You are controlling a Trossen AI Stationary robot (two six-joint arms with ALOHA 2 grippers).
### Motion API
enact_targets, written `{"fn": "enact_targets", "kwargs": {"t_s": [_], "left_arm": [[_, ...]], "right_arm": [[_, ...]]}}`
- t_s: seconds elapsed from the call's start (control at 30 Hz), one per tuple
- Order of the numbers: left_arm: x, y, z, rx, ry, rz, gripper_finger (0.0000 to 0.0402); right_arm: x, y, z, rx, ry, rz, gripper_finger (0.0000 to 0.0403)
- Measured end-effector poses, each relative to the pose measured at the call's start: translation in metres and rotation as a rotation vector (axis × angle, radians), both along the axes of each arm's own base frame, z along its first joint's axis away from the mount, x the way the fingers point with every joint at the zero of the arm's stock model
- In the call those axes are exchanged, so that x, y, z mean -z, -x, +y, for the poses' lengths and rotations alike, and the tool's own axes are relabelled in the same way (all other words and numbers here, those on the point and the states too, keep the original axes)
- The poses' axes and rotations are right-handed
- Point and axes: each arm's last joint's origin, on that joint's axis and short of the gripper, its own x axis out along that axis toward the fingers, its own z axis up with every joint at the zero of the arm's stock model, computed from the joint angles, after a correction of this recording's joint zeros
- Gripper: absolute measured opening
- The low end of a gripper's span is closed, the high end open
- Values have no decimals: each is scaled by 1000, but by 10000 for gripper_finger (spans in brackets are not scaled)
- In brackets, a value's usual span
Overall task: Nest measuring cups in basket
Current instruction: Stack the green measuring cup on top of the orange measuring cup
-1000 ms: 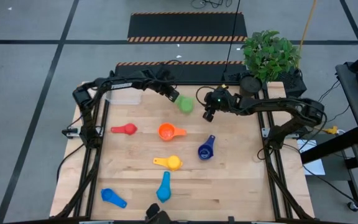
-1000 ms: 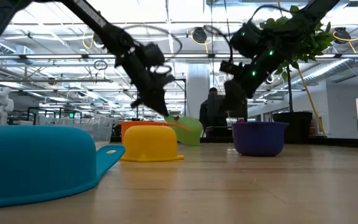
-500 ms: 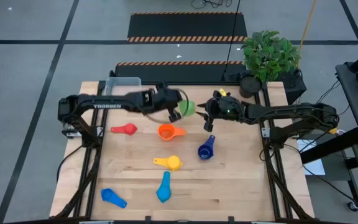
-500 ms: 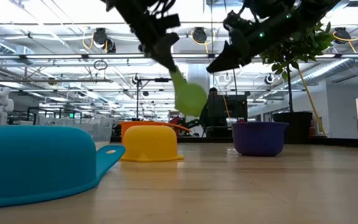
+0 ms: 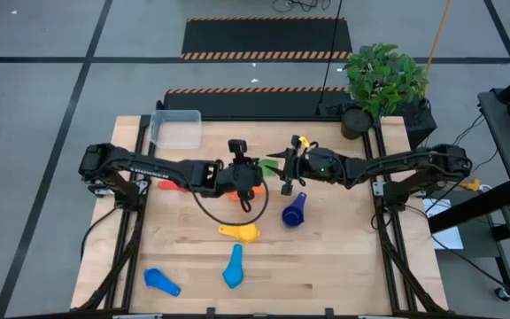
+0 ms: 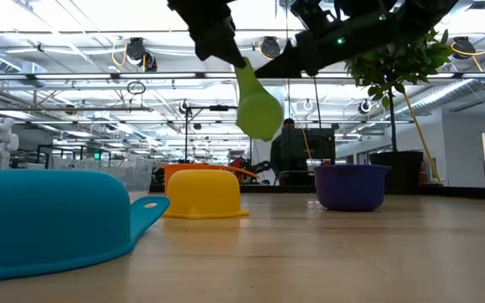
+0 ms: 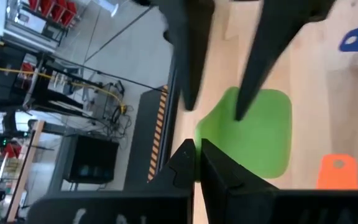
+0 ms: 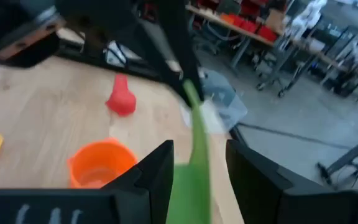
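The green measuring cup (image 6: 258, 108) hangs in the air over the table's middle, with my left gripper (image 5: 258, 168) shut on it. My right gripper (image 5: 283, 175) has come in level from the right and is open. Its two fingers (image 7: 185, 68) stand on either side of the cup's edge (image 8: 192, 158); I cannot tell whether they touch it. On the table lie the navy (image 5: 293, 213), yellow (image 5: 242, 233), two light blue (image 5: 234, 266) (image 5: 160, 281) and red (image 8: 122, 99) cups. The orange cup (image 8: 101, 163) is half hidden under my left arm. The clear basket (image 5: 177, 128) stands at the far left. My left gripper pinches the green cup's handle (image 6: 243, 74) between its two fingers, coming at it slanting down from the table's left. The bowl hangs below the fingers, tilted, lifted clear of the table.
A potted plant (image 5: 381, 84) stands at the far right corner. Bare wood lies along the table's right side and between the cups at the near edge.
My left gripper has swung from beside the basket toward the table's middle and near side, rising and rolling its wrist, and the green cup has gone with it, lifted higher. My right gripper has moved left and up to the cup and tipped toward level.
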Motion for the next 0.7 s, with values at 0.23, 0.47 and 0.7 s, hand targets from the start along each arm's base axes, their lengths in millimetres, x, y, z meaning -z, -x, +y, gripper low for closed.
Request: {"fn": "enact_targets", "kwargs": {"t_s": [0.23,0.47,0.7], "left_arm": [[1,1,-5,2,15,-9,7],[1,1,-7,10,20,-11,6],[0,1,-7,13,16,-8,16]], "right_arm": [[7,-8,-1,-6,34,-17,162],[13,-11,-1,-16,74,8,155],[13,-11,-1,-12,57,3,81]]}}
